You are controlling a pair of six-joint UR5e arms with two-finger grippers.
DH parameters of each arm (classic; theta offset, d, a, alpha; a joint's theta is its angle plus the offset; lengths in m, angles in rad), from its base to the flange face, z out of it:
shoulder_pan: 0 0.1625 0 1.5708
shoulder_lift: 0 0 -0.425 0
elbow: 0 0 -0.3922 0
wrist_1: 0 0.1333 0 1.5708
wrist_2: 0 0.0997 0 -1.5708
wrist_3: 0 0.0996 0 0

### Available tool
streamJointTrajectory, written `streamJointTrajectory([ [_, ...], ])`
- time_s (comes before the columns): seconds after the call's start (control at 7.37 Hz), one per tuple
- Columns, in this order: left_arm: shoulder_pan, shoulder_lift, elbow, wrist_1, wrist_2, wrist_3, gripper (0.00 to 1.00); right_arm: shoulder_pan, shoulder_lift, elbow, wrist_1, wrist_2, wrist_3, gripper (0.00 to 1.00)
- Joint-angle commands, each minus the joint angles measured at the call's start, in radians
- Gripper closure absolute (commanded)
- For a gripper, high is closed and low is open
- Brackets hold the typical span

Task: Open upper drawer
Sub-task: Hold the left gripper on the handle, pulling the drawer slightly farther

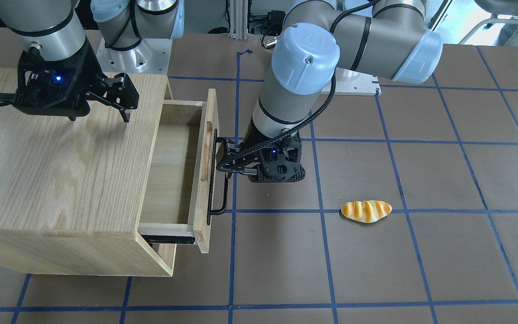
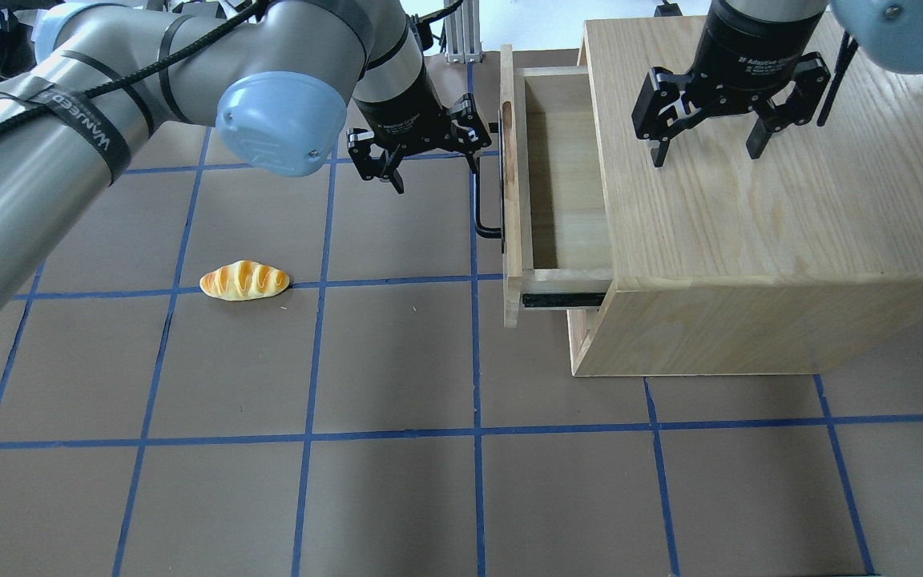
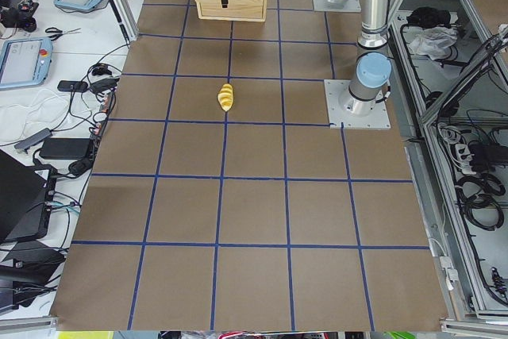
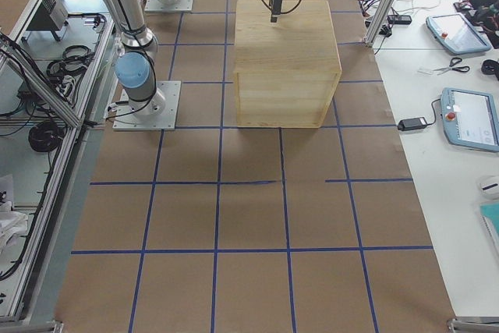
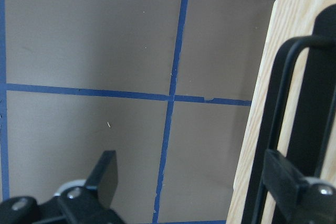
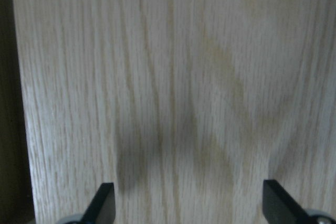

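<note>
The upper drawer (image 2: 512, 184) (image 1: 207, 148) stands pulled well out of the oak cabinet (image 2: 750, 240) (image 1: 52, 171), and its inside is bare. Its black bar handle (image 2: 481, 204) (image 1: 212, 180) (image 5: 278, 93) faces the table's middle. My left gripper (image 2: 431, 167) (image 5: 193, 171) is open and points down at the handle's far end. One finger (image 5: 286, 182) is right at the bar and the other is out over the table. My right gripper (image 2: 706, 148) (image 1: 99, 114) is open and empty just above the cabinet top (image 6: 173, 77).
A bread roll (image 2: 243, 280) (image 1: 366, 210) (image 3: 226, 97) lies on the brown, blue-taped table, to the left of the drawer in the overhead view. The cabinet (image 4: 284, 52) stands on the robot's right side of the table.
</note>
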Motion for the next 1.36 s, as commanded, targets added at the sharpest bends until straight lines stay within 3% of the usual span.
streamJointTrajectory([
  [0.0,-0.004,-0.003,0.000,0.004,-0.004,0.000,0.00,0.000,0.000,-0.001,0.000,0.000,-0.001,0.00],
  [1.22,-0.002,-0.026,-0.001,0.013,-0.014,0.009,0.00,-0.001,0.000,-0.001,0.000,0.000,0.001,0.00],
])
